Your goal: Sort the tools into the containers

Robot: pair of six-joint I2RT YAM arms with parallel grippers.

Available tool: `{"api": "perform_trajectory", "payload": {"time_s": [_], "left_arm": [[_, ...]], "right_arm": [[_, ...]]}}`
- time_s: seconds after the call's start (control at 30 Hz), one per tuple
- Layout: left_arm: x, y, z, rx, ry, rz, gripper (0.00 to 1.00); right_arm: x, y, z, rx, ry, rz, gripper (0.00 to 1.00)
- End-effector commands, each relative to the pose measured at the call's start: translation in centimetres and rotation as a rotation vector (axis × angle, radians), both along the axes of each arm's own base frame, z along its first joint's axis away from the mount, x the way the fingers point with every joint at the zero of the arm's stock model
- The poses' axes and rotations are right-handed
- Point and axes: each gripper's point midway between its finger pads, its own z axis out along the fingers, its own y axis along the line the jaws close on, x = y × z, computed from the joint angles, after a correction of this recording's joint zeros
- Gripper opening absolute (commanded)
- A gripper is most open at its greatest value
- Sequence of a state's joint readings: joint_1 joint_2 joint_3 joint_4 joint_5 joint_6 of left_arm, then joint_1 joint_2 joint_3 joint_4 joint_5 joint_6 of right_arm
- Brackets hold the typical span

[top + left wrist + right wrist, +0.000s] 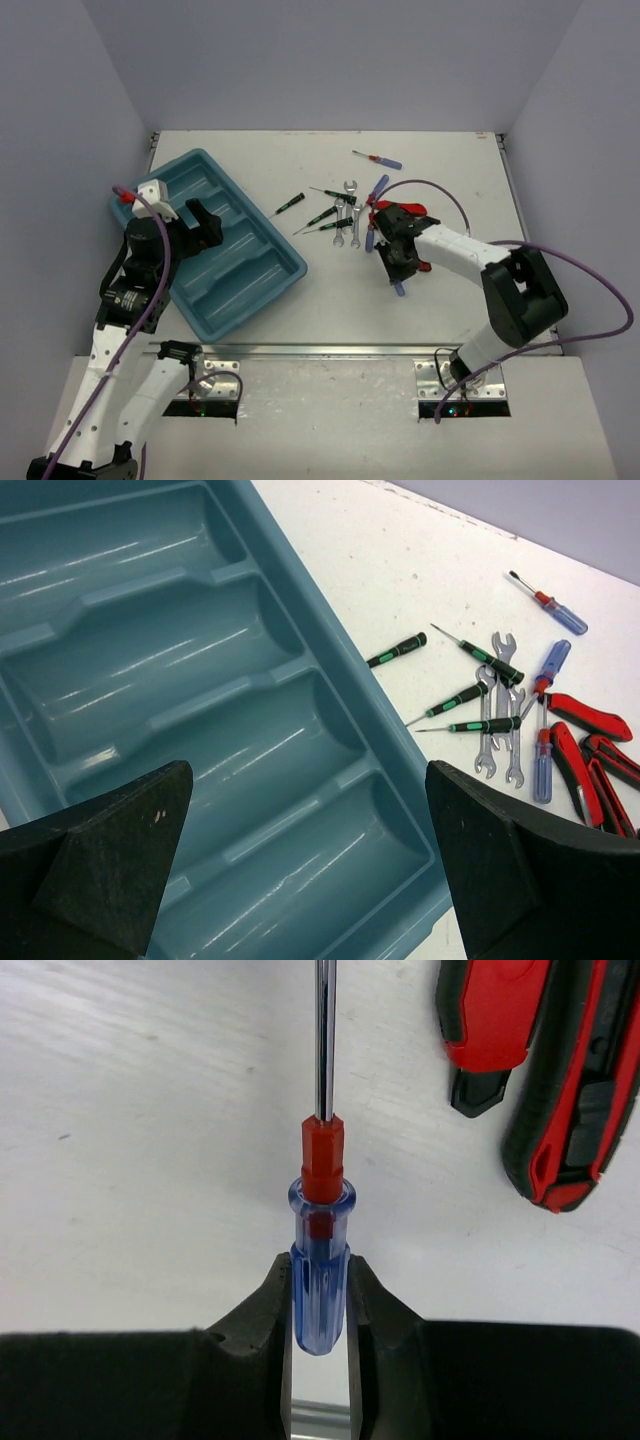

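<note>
From above, the tray (262,283) lies slantwise on the left of the table (450,320), all its long compartments bare. The left gripper (205,226) hangs over its middle. The loose tools sit in a cluster right of the tray, at the table's centre: four black screwdrivers (330,222), three wrenches (346,212) and red utility knives, with a lone far screwdriver (378,159) beyond them. The right gripper (398,265) is down at the near side of that cluster, and the blue screwdriver (400,290) pokes out beneath it. In the left wrist view the two fingers (110,860) stand wide apart with nothing between them, above the tray's nearest compartments (the tool cluster shows off to the right, well apart from the tray). In the right wrist view the fingers (262,1315) press on both sides of the blue screwdriver's clear handle, its red collar and steel shaft pointing away. The utility knives lie just beside it at upper right. Whether the screwdriver rests on the table or is raised cannot be told.
</note>
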State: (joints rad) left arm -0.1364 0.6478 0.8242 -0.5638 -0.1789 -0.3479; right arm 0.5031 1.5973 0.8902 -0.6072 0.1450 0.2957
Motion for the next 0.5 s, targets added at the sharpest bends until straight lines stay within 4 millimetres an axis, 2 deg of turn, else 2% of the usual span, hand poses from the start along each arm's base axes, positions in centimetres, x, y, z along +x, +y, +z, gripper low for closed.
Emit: {"api": "perform_trajectory", "payload": {"time_s": [0.0, 0.13, 0.17, 0.23, 0.3, 0.33, 0.4, 0.47], "left_arm": [[0.6, -0.3, 1.2, -0.001, -0.050, -0.013, 1.00], [0.7, -0.3, 1.2, -0.001, -0.051, -0.012, 1.00], [0.7, -0.2, 1.2, 0.000, -0.053, -0.010, 1.00], [0.7, 0.1, 1.3, 0.002, -0.054, 0.008, 1.00], [0.5, 1.1, 1.4, 0.017, -0.049, 0.065, 1.00], [0.4, 1.6, 1.4, 0.020, -0.046, 0.092, 1.00], [0.1, 2.8, 1.7, 0.014, -0.050, 0.164, 1.00], [-0.7, 4.1, 1.9, 0.014, -0.052, 0.245, 1.00]], "right_arm": [[2.5, 3.1, 7.3, 0.154, -0.208, 0.044, 0.01], [3.6, 7.8, 11.8, 0.345, -0.315, 0.246, 0.00], [3.5, 9.5, 12.7, 0.391, -0.332, 0.336, 0.00], [2.5, 14.1, 14.7, 0.461, -0.381, 0.626, 0.00], [0.6, 18.0, 14.6, 0.469, -0.401, 0.895, 0.00], [0.6, 19.2, 14.9, 0.469, -0.430, 0.968, 0.00], [1.0, 22.1, 16.8, 0.519, -0.499, 1.115, 0.00], [1.1, 24.0, 17.7, 0.562, -0.530, 1.211, 0.00]]}}
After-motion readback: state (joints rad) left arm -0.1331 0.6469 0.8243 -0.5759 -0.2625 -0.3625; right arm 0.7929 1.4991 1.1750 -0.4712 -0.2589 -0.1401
